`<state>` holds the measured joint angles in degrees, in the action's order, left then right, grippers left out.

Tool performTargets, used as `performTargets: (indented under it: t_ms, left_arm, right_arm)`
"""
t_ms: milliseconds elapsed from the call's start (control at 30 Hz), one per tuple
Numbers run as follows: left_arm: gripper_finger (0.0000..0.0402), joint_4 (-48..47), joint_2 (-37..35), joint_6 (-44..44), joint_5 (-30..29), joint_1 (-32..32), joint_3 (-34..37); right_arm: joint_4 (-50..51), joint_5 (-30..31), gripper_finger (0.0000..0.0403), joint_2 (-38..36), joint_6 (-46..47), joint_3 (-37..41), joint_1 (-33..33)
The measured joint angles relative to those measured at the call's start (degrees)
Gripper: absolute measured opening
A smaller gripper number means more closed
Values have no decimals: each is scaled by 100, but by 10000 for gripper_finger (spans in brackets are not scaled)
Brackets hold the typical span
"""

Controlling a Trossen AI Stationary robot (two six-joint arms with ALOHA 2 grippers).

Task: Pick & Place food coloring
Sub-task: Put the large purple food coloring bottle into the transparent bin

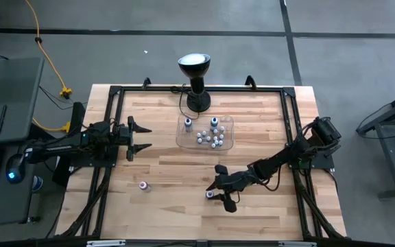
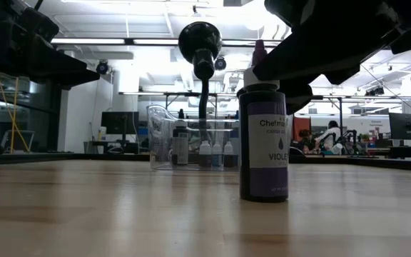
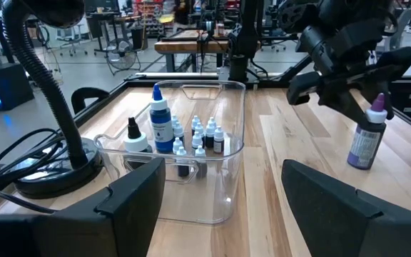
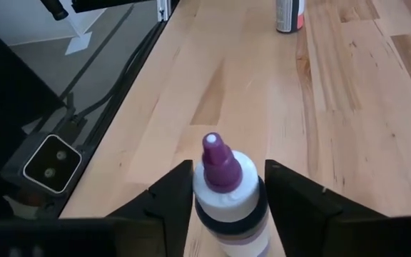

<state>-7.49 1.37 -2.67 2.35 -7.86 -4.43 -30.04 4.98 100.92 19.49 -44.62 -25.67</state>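
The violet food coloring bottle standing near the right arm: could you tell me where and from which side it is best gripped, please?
Grip the violet bottle at its white shoulder, just below the narrow purple tip, coming from the right side, slanting slightly down. It stands upright on the table, and the right gripper already straddles that shoulder with a finger on each side. The tapered tip would probably slip.

Violet bottle [image 4: 228, 200], purple cap, white shoulder
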Motion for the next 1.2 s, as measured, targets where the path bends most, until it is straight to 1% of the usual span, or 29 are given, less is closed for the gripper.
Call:
performTargets:
  t_ms: [200,300,500,633,800,933,1067,1200]
  left_arm:
    - [278,0,0,-1,0,0,0]
    - [278,0,0,0,0,-1,0]
    - [278,0,-2,-1,0,-2,0]
    - [278,0,0,0,0,0,0]
    - [278,-1,0,0,0,-1,1]
    - [278,0,0,0,0,-1,2]
    - [278,0,0,-1,0,-2,2]
    - [278,0,0,1,0,-2,0]
  right_arm:
    - [-57,111,126,0,0,2,0]
    - [-63,109,116,0,0,2,0]
    - [-121,331,115,0,0,5,0]
    - [-153,414,115,0,0,-127,4]
    - [-153,415,115,0,-41,-447,60]
    - [-55,579,115,0,-143,-814,106]
    - [202,846,115,0,-612,-1276,133]
    - [561,1300,115,-4,-969,-1753,163]
